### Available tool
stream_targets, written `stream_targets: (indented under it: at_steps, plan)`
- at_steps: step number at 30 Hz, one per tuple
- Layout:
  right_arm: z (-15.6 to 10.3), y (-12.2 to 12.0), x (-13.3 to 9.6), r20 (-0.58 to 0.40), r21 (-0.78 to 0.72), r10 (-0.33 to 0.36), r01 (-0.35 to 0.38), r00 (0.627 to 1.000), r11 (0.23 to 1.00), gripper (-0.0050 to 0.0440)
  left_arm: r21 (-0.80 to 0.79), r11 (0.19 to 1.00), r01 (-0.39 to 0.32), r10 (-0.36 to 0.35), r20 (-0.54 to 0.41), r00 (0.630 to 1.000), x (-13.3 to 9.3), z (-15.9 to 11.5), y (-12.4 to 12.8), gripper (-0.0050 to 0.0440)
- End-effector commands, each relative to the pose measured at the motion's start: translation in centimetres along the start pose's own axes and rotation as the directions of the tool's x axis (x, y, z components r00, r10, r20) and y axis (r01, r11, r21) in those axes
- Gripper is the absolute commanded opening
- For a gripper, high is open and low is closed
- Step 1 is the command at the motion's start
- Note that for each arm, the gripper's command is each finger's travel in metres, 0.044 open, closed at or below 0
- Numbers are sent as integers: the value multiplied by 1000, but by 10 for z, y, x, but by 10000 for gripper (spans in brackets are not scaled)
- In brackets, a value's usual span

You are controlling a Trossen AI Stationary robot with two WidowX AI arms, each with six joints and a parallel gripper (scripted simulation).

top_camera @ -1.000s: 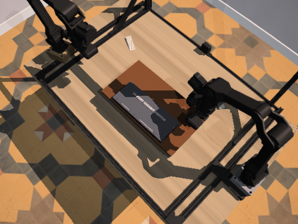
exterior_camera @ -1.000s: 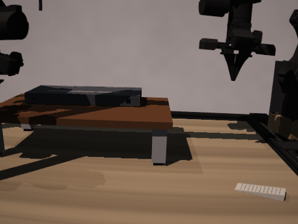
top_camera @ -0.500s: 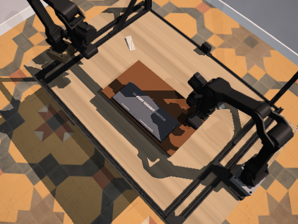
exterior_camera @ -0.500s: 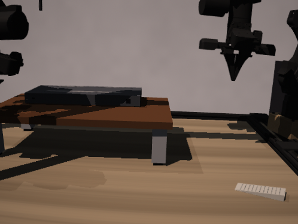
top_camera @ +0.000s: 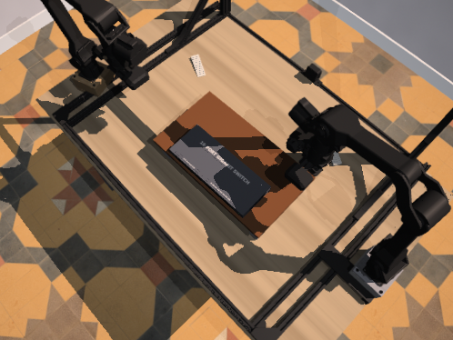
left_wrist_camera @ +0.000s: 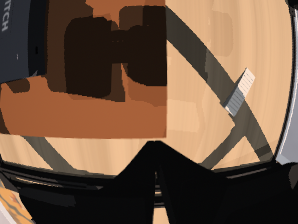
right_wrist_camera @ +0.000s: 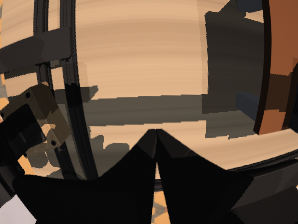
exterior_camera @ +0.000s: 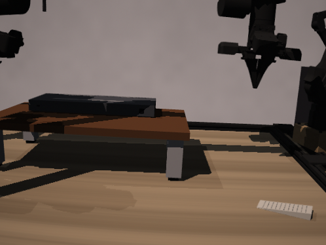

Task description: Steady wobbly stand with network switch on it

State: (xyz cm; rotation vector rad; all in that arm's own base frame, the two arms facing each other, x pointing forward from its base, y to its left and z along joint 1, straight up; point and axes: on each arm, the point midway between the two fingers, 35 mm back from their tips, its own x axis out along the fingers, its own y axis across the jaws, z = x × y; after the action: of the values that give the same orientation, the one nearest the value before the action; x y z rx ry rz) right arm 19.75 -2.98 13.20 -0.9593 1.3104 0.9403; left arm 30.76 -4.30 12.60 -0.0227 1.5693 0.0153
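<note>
The brown stand [top_camera: 214, 114] [exterior_camera: 131, 126] [left_wrist_camera: 100, 117] [right_wrist_camera: 280, 55] stands mid-table on grey legs, with the dark network switch [top_camera: 218, 170] [exterior_camera: 91, 103] [left_wrist_camera: 15, 40] lying on it. A white ribbed wedge [top_camera: 197, 65] [exterior_camera: 285, 209] lies on the table beyond the stand's far end. A second wedge [top_camera: 337, 159] [left_wrist_camera: 239, 92] lies on the table beside the stand, partly hidden under the left arm. My left gripper [top_camera: 302, 177] [left_wrist_camera: 153, 147] is shut and empty, hovering over the stand's corner. My right gripper [top_camera: 137, 81] [exterior_camera: 256, 82] [right_wrist_camera: 155, 135] is shut and empty, high up near the table's frame.
Black frame rails [top_camera: 282, 55] [right_wrist_camera: 70, 75] run around the wooden table [top_camera: 255, 77] [exterior_camera: 229, 183]. The right arm's base [exterior_camera: 311, 108] stands at the table edge near the ribbed wedge. A small black box [top_camera: 314, 70] sits on the far rail.
</note>
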Motion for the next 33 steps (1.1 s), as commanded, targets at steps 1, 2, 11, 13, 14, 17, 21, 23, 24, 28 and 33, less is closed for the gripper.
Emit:
stream_targets:
  at_steps: [1, 2, 11, 13, 14, 17, 21, 23, 24, 28, 33]
  plan:
    - [0, 0, 0, 0, 0, 0, 0, 1000, 1000, 0, 2, 1000, 3, -3, 10, 1000, -8, 2, 0, 0]
    - [0, 0, 0, 0, 0, 0, 0, 1000, 1000, 0, 2, 1000, 3, -3, 10, 1000, -8, 2, 0, 0]
    - [14, -75, -46, 60, 156, -344, 331, 937, 931, 0, 0, 1000, 0, 0, -1, 1000, -2, 0, 0, 0]
    - [18, -98, -68, 79, 212, -451, 427, 889, 879, 0, 0, 1000, 0, 0, -1, 1000, -2, 0, 0, 0]
    - [20, -109, -79, 88, 238, -496, 465, 864, 853, 0, 0, 1000, 0, 0, -1, 1000, -2, 0, 0, 0]
    - [24, -128, -104, 106, 298, -598, 549, 794, 781, 0, 0, 1000, 0, 0, -1, 1000, -2, 0, 0, 0]
    - [24, -128, -104, 106, 298, -598, 549, 794, 781, 0, 0, 1000, 0, 0, -1, 1000, -2, 0, 0, 0]
    - [22, -119, -104, 113, 285, -581, 534, 806, 796, 0, 0, 1000, 0, 0, -1, 1000, -3, 0, 0, 0]
    - [24, -127, -116, 120, 311, -622, 566, 774, 764, 0, 0, 1000, 0, 0, -1, 1000, -3, 0, 0, 0]
    - [30, -155, -167, 146, 413, -768, 666, 624, 620, 0, 0, 1000, 0, 0, -1, 1000, -3, 0, 0, 0]
    - [35, -178, -238, 171, 540, -901, 727, 399, 424, 0, 0, 1000, 0, 0, -1, 1000, -3, 0, 0, 0]
